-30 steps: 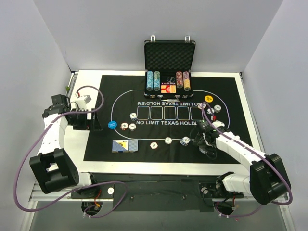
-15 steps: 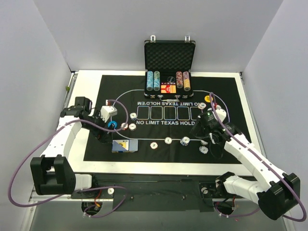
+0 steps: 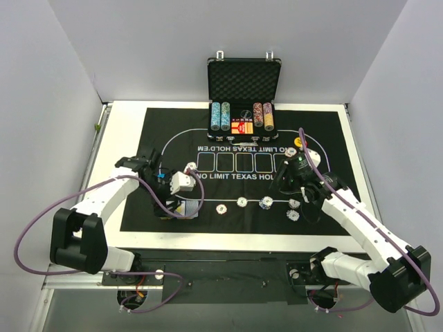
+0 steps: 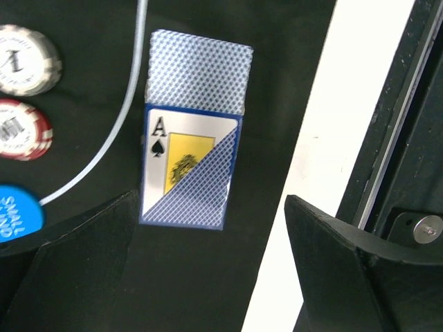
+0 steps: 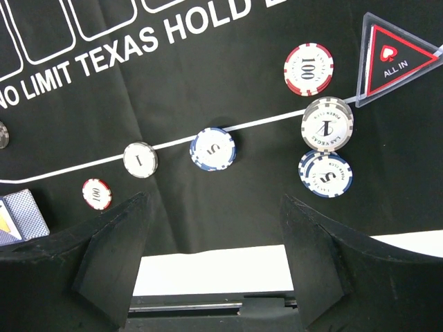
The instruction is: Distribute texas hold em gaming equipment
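Left gripper (image 4: 211, 207) first: spread wide, empty, hanging directly above the card pack (image 4: 187, 173) on the black mat (image 4: 208, 283), near its front-left edge. Right gripper (image 5: 214, 200): fingers well apart too, nothing between them, above the chips on the mat's right side.

Risks, as a judgement: could shove the pack sideways rather than clamp it if lowered off-centre. Could fan out the blue-backed cards (image 4: 199, 72) poking from the pack's far end (loose, by the look). On the right, could nudge the grey chip (image 5: 327, 123) into the blue chip (image 5: 325, 173) just below it.

Counts, right wrist view: two red chips, two grey, two blue, plus a sliver of one more at the left edge; one ALL IN triangle (image 5: 394, 62). Left wrist view: one pack, one grey-edged chip (image 4: 24, 59), one red chip (image 4: 21, 128), one blue button (image 4: 17, 214). Inside the case (image 3: 243, 72): four chip columns (image 3: 220, 115).
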`<state>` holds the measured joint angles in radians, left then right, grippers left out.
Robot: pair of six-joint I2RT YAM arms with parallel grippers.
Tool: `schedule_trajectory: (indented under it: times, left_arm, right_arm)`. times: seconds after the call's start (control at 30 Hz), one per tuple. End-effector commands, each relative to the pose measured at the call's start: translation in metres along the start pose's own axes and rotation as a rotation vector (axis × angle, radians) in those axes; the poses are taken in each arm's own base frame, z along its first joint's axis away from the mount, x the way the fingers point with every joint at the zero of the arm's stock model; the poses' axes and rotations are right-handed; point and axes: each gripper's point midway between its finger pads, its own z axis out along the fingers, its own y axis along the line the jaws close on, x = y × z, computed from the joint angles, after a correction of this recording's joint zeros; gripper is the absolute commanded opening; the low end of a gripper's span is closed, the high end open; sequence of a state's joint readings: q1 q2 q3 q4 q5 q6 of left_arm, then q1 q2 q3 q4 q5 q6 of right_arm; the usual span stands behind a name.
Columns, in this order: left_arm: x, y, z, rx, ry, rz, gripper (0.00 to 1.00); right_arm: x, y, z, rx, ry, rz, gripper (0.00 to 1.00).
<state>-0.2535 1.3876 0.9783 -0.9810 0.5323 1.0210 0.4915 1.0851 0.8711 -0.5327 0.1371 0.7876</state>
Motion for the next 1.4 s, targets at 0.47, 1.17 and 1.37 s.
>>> schedule_trajectory:
  times: [0.47,1.17,1.37]
  left_arm:
    - [0.005,0.004,0.045,0.057,-0.006,0.297,0.97]
    - [0.01,0.021,0.051,-0.032,0.038,0.296,0.97]
    - [0.004,0.019,0.045,-0.019,0.029,0.288,0.97]
  right_arm:
    - [-0.019,0.022,0.0,-0.061,-0.001,0.001,0.7]
    - [-0.02,0.027,0.006,-0.077,0.034,-0.01,0.69]
    - [-0.019,0.027,0.006,-0.08,0.035,-0.011,0.69]
